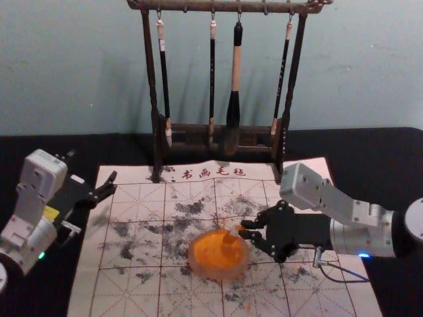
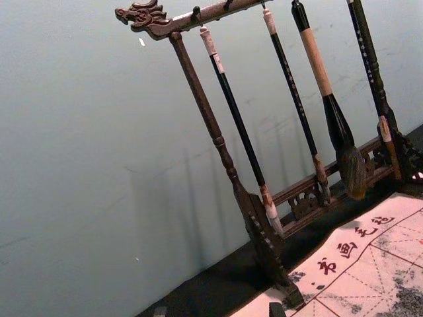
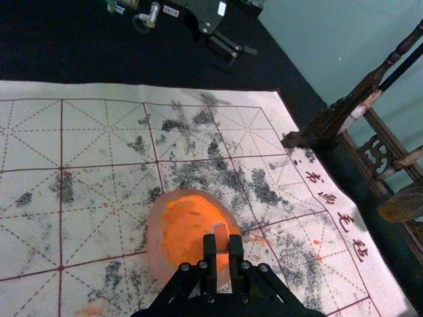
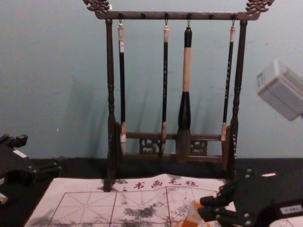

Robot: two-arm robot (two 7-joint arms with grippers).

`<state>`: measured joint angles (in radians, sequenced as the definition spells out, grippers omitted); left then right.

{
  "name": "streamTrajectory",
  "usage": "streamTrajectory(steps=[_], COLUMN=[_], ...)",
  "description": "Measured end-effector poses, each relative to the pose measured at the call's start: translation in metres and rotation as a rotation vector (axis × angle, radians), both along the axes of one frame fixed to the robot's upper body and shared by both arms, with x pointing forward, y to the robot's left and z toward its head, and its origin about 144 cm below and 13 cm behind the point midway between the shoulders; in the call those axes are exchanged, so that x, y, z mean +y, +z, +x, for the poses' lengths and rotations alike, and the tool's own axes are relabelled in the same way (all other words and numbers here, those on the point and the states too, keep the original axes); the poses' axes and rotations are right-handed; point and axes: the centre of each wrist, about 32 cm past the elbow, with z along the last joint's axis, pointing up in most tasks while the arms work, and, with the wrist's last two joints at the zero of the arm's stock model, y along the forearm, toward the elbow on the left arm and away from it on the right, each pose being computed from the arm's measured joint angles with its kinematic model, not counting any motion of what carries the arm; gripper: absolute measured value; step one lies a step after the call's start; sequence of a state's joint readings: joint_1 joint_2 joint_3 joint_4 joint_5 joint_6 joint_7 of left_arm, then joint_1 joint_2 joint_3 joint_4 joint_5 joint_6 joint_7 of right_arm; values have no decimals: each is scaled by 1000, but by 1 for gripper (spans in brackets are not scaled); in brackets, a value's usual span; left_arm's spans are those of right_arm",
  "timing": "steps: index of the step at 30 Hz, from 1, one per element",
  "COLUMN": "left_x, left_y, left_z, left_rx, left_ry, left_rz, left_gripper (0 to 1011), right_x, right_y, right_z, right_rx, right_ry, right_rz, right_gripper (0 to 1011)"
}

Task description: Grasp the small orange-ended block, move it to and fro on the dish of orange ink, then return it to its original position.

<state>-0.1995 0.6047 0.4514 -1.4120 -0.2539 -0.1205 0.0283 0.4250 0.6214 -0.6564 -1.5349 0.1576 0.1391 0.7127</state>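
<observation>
The right gripper (image 1: pixel 245 230) has its fingers closed on the small orange-ended block (image 1: pixel 236 231), gripped between their tips above the orange ink dish (image 1: pixel 219 274), while the left gripper (image 1: pixel 92 168), well left of them, hangs empty, fingers spread wide.

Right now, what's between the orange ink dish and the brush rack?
Between the ink dish and the brush rack, the head view shows just the calligraphy mat, with black smudges and red writing on it.

The right gripper (image 1: pixel 242 229) hides part of the block (image 3: pixel 221 232), and the mat (image 1: pixel 129 290) runs off the head view's lower edge.
</observation>
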Motion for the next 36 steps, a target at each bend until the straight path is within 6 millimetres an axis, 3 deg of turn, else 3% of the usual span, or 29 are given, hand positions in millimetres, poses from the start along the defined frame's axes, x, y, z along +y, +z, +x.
streamTrajectory(steps=[15,36], left_x=[0,0], left_y=[0,0], left_z=[0,0], left_rx=[0,0], left_ry=[0,0], left_rz=[0,0], left_gripper=[1001,1001], right_x=[-14,-64], right_y=[11,25], right_z=[-10,-32], right_rx=[-21,-44], right_ry=[-39,-175], right_rz=[64,72], right_gripper=[82,82])
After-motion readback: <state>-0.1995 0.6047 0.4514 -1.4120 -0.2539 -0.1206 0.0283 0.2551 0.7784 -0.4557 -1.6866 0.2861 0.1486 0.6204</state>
